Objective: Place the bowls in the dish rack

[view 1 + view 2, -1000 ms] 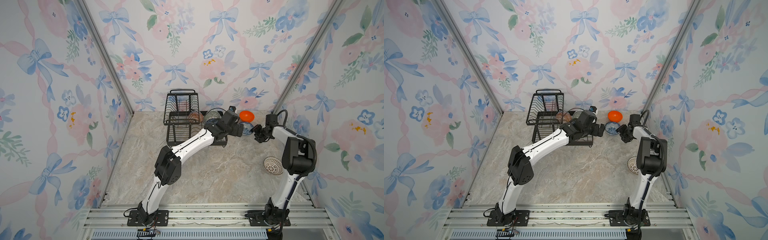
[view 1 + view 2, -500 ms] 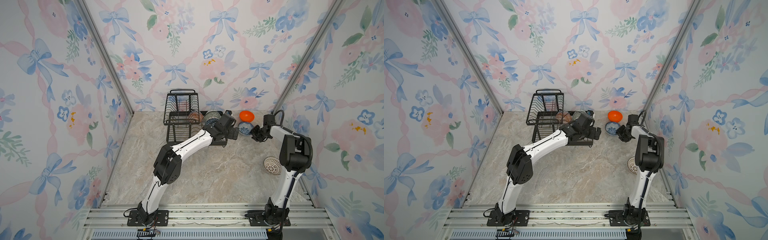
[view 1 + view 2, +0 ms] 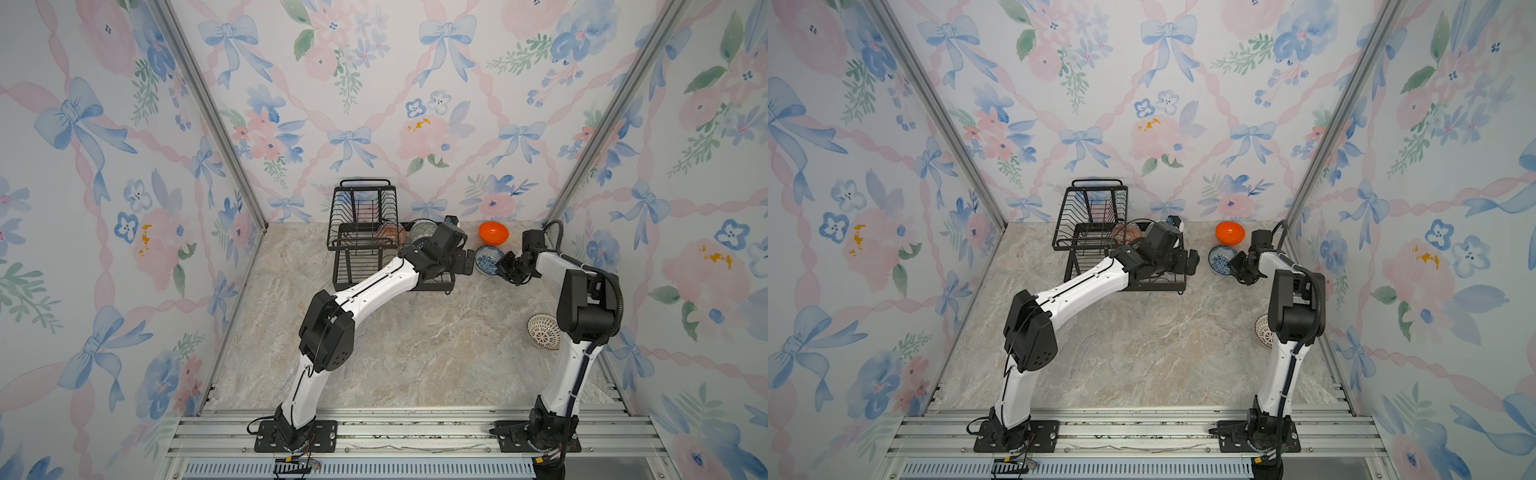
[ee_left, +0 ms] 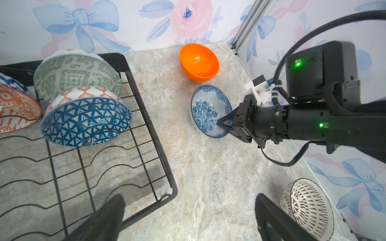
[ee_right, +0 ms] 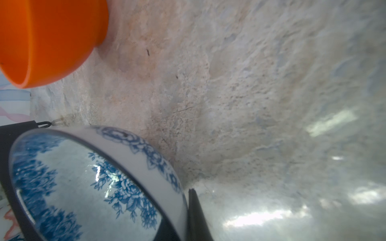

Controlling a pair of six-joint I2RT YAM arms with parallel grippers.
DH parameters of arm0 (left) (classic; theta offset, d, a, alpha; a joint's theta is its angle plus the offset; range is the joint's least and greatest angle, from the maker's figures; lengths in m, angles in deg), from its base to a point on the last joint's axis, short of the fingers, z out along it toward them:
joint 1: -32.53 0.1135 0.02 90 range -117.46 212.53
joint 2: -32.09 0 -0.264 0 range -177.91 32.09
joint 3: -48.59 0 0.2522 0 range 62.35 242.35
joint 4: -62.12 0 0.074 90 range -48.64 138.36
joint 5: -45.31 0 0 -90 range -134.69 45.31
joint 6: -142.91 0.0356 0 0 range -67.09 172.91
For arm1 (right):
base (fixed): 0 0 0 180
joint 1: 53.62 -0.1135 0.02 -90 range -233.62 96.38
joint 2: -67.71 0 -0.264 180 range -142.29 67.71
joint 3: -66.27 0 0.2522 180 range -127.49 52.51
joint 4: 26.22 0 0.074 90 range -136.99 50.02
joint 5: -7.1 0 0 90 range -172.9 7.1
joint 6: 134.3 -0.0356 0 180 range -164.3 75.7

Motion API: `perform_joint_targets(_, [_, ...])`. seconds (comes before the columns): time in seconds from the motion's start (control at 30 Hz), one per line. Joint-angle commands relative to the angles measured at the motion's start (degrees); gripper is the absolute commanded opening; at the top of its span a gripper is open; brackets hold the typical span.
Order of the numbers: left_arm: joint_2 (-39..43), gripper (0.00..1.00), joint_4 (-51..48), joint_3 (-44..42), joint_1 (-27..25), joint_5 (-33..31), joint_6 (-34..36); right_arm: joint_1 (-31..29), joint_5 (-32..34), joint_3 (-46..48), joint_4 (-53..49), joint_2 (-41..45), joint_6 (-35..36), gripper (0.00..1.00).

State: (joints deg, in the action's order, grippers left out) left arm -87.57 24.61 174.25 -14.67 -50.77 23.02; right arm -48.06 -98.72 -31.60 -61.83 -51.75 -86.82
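Your right claw (image 4: 226,125) is clamped tight on the rim of the blue floral bowl (image 4: 206,112), one finger inside the wall and one outside. The bowl is tilted, with its opening turned toward the dish rack (image 4: 146,116). It sits on the worktop (image 3: 415,340) between the rack and the right wall, and you cannot tell whether its foot touches the surface.

Just behind it, near the back wall, the orange bowl (image 4: 198,62) stands on the worktop, close to the floral one but apart from it. The lattice bowl (image 3: 542,331) stands upright beside your right arm's elbow, well apart from the other two.

Three bowls are propped in the rack's flat base at its far end. The grey-green bowl (image 4: 77,73) is at the back, the dark-blue bowl (image 4: 85,121) leans against it in front, and the orange-and-white bowl (image 4: 14,108) is just beside them.

Your left claw (image 4: 189,198) is spread fully wide and holds nothing. It hovers by the rack's right edge, facing the floral bowl.
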Motion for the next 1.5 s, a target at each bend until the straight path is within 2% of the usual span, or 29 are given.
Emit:
perform_joint_targets(0.0, [1.7, 0.98, 0.0, -1.5, 0.3, 1.2, -3.9, -1.6, -0.2, 3.6, -0.8, 5.5, 0.8, 0.01])
perform_joint_targets(0.37, [1.6, 0.98, 0.0, -3.3, -0.1, -1.1, -9.4, -5.3, -0.8, 12.4, -1.8, 15.0, 2.3, 0.00])
perform_joint_targets(0.5, [1.9, 0.98, 0.0, -4.2, 0.1, -2.3, -11.0, -6.5, -0.7, 12.3, -3.2, 18.4, 2.3, 0.00])
perform_joint_targets(0.77, [2.6, 0.98, 0.0, -6.3, 2.1, -0.5, -15.7, -10.3, 0.8, 10.5, -5.2, 26.5, 1.5, 0.00])
perform_joint_targets(0.93, [2.0, 0.98, 0.1, -5.6, 2.6, 1.2, -17.2, -12.7, 1.0, 7.0, -8.1, 28.4, 2.0, 0.00])
perform_joint_targets(1.47, [0.7, 0.98, 0.1, -3.0, 3.9, 4.6, -19.1, -17.5, 2.1, 4.9, -8.3, 30.2, 1.3, 0.00])
